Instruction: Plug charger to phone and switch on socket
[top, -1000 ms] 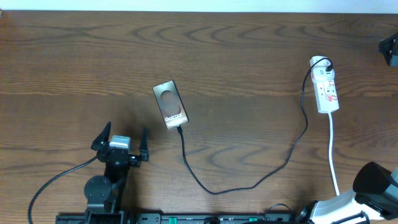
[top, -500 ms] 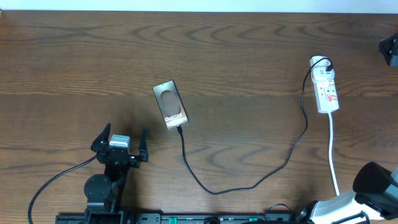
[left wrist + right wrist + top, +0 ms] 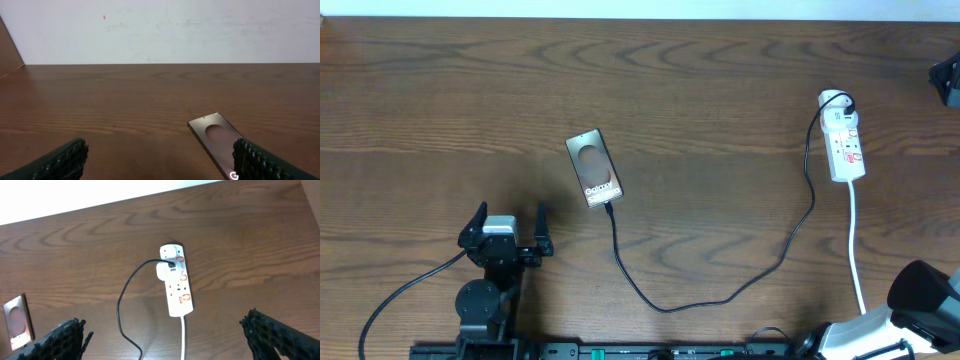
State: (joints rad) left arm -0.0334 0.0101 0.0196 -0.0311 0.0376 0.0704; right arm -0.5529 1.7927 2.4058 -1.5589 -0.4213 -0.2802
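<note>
Down in the lower left of the overhead view, the left gripper (image 3: 510, 215) sits with its jaws spread wide and nothing between them, well above the table (image 3: 720, 60). Its wrist camera looks between the two dark fingers along the wood to a plain white wall (image 3: 160, 30) at the far edge of the table.

Just up and to the right of that gripper lies the phone (image 3: 593, 168), flat on the wood near the middle of the frame, tilted slightly, with its white lettering towards the lower end. The charger (image 3: 616, 240) meets the phone at that lower end. From there the thin black cable runs down, curves along the bottom of the frame and climbs on the right to the socket (image 3: 844, 145).

The right gripper (image 3: 164, 324) is also wide apart and empty. In its wrist view the fingers frame the socket from above, well clear of it. The socket lies flat at the upper right of the overhead view, and its white cord (image 3: 857, 250) trails down towards the lower right corner. Whether its switch is on cannot be told.

The table is dark brown wood with a strong wavy grain, and a pale strip of the room runs along its top edge.
</note>
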